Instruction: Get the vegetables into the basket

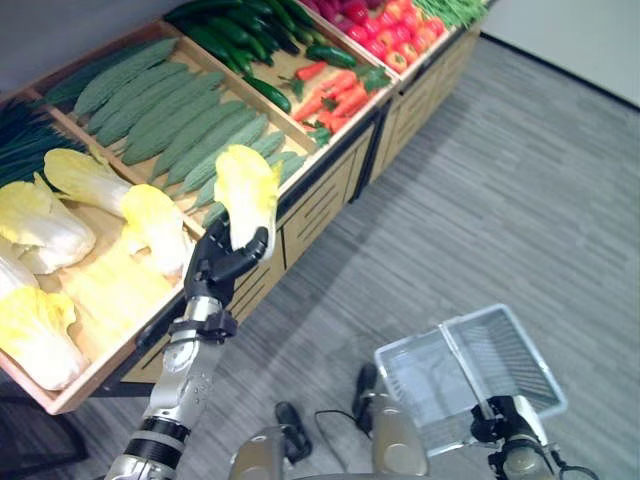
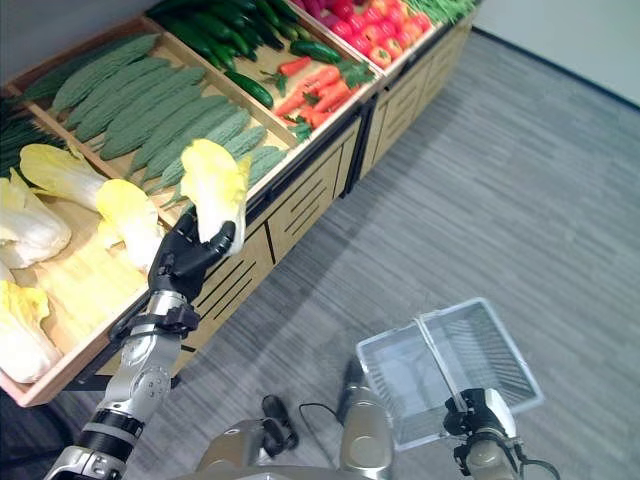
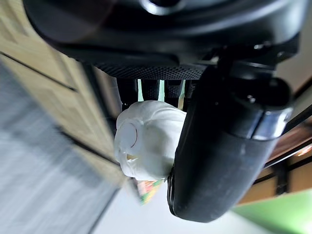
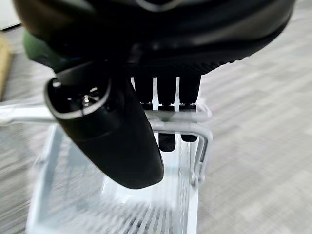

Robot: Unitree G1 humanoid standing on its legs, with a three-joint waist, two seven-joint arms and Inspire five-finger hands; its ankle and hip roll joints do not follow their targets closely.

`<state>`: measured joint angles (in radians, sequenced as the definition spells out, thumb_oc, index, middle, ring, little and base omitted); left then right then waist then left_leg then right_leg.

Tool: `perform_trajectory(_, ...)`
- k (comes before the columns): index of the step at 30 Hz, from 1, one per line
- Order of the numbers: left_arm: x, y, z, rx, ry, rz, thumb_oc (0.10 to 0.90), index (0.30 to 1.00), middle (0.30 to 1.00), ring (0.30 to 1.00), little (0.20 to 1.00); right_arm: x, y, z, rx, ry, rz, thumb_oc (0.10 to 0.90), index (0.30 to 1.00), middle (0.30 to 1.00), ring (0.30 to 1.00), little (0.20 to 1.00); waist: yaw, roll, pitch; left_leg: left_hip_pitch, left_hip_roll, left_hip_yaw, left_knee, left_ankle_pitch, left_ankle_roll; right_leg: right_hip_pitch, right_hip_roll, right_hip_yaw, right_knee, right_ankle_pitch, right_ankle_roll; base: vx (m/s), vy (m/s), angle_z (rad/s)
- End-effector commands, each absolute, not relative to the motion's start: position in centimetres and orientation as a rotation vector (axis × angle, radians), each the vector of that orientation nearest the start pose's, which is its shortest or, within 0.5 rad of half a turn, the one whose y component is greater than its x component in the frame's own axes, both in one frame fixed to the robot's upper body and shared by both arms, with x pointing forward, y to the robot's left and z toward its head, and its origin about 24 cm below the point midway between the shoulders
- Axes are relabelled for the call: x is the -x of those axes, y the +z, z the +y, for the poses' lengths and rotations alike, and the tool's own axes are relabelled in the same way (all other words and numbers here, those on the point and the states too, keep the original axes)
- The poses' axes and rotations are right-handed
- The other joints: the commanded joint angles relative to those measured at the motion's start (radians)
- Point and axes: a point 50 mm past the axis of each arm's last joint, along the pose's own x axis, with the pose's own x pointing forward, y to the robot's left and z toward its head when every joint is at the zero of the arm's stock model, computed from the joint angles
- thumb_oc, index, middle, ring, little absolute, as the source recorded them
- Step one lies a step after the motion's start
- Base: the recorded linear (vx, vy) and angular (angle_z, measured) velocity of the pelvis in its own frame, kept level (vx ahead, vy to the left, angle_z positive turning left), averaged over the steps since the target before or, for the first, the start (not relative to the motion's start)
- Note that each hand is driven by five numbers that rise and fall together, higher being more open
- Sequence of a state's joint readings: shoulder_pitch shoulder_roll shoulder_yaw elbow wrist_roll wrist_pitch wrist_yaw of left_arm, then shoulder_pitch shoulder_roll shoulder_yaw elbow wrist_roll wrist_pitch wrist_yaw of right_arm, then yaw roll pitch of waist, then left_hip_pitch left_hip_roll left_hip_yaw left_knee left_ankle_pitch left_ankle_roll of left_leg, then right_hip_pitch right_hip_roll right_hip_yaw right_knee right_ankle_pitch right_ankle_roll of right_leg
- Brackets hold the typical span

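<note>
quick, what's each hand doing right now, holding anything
Left hand: shut on a napa cabbage, lifted clear of the produce stand.
Right hand: shut on the handle of the white plastic basket.

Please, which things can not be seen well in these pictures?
- Basket floor: blurred in the right wrist view, part hidden by the right hand, so whether anything lies inside is unclear.
- Cabbage base: in the left eye view the left hand covers it.
- Red vegetables at the far end: too small to name.
</note>
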<state>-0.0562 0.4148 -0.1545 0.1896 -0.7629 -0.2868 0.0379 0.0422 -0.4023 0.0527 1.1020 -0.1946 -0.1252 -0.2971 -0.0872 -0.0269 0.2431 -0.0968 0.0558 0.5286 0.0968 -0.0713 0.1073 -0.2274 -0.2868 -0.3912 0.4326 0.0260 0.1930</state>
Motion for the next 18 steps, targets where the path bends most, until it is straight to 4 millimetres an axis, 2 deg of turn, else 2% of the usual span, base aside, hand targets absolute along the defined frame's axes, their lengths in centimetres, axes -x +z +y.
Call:
perform_trajectory(1, -26.1, 11.6, 22.5, 0.271, -0.044, -0.427, 0.4, 0.3, 0.3, 0.3, 0.3, -12.3, -10.6, -32.6, 0.795, -0.322, 0.869, 0.4, 0.3, 0.3, 0.3, 0.3, 0.04, -0.045, -0.065, 0.115, 0.036, -0.047, -0.093, 0.027, -0.132, 0.096, -0.054, 0.043, -0.137, 0.088, 0.028, -0.04, -0.051, -0.58)
perform_trajectory(3, -26.0, 11.6, 22.6, 0.268, -0.049, -0.424, 0.4, 0.3, 0.3, 0.3, 0.3, -12.2, -10.7, -32.6, 0.796, -0.324, 0.877, 0.4, 0.3, 0.3, 0.3, 0.3, 0.043, -0.049, -0.07, 0.117, 0.038, -0.031, -0.092, 0.03, -0.136, 0.116, -0.054, 0.033, -0.152, 0.09, 0.03, -0.03, -0.06, -0.56)
perform_trajectory(4, -25.8, 12.1, 22.4, 0.256, -0.06, -0.444, 0.4, 0.3, 0.3, 0.3, 0.3, -12.0, -10.8, -32.6, 0.799, -0.32, 0.887, 0.4, 0.3, 0.3, 0.3, 0.3, 0.05, -0.055, -0.078, 0.114, 0.04, -0.01, -0.087, 0.031, -0.141, 0.15, -0.049, 0.014, -0.198, 0.098, 0.035, -0.03, -0.163, -0.45)
perform_trajectory(5, -25.7, 12.1, 22.7, 0.244, -0.055, -0.445, 0.4, 0.3, 0.3, 0.3, 0.3, -12.0, -10.9, -32.5, 0.796, -0.316, 0.89, 0.4, 0.3, 0.3, 0.3, 0.3, 0.051, -0.062, -0.085, 0.114, 0.052, 0.017, -0.077, 0.041, -0.152, 0.164, -0.031, 0.005, -0.26, 0.087, 0.037, -0.03, -0.167, -0.28)
perform_trajectory(7, -25.7, 11.8, 22.9, 0.246, -0.047, -0.434, 0.4, 0.3, 0.3, 0.3, 0.3, -11.9, -10.9, -32.4, 0.797, -0.312, 0.891, 0.4, 0.3, 0.3, 0.3, 0.3, 0.052, -0.063, -0.089, 0.119, 0.063, 0.034, -0.079, 0.047, -0.159, 0.167, -0.022, 0.002, -0.281, 0.087, 0.032, 0.0, -0.175, -0.48)
perform_trajectory(8, -25.7, 11.8, 22.7, 0.25, -0.049, -0.436, 0.4, 0.3, 0.3, 0.3, 0.3, -11.6, -10.9, -32.5, 0.792, -0.322, 0.892, 0.4, 0.3, 0.3, 0.3, 0.3, 0.045, -0.063, -0.094, 0.12, 0.079, 0.049, -0.078, 0.061, -0.173, 0.178, 0.001, 0.011, -0.321, 0.067, 0.027, 0.0, -0.273, -0.73)
perform_trajectory(13, -26.1, 11.2, 21.6, 0.3, -0.091, -0.41, 0.4, 0.3, 0.3, 0.3, 0.3, -9.9, -10.4, -34.2, 0.784, -0.413, 0.921, 0.4, 0.3, 0.3, 0.3, 0.3, 0.008, -0.037, -0.089, 0.115, 0.145, 0.064, -0.068, 0.123, -0.227, 0.212, 0.074, 0.023, -0.408, 0.014, -0.007, -0.03, -0.281, -0.4)
perform_trajectory(18, -26.5, 11.1, 20.8, 0.321, -0.126, -0.4, 0.4, 0.3, 0.3, 0.3, 0.3, -9.6, -9.9, -35.1, 0.78, -0.468, 0.907, 0.4, 0.3, 0.3, 0.3, 0.3, -0.018, -0.01, -0.072, 0.115, 0.191, 0.078, -0.059, 0.164, -0.261, 0.21, 0.113, 0.047, -0.405, -0.012, -0.033, -0.02, -0.2, -0.24)
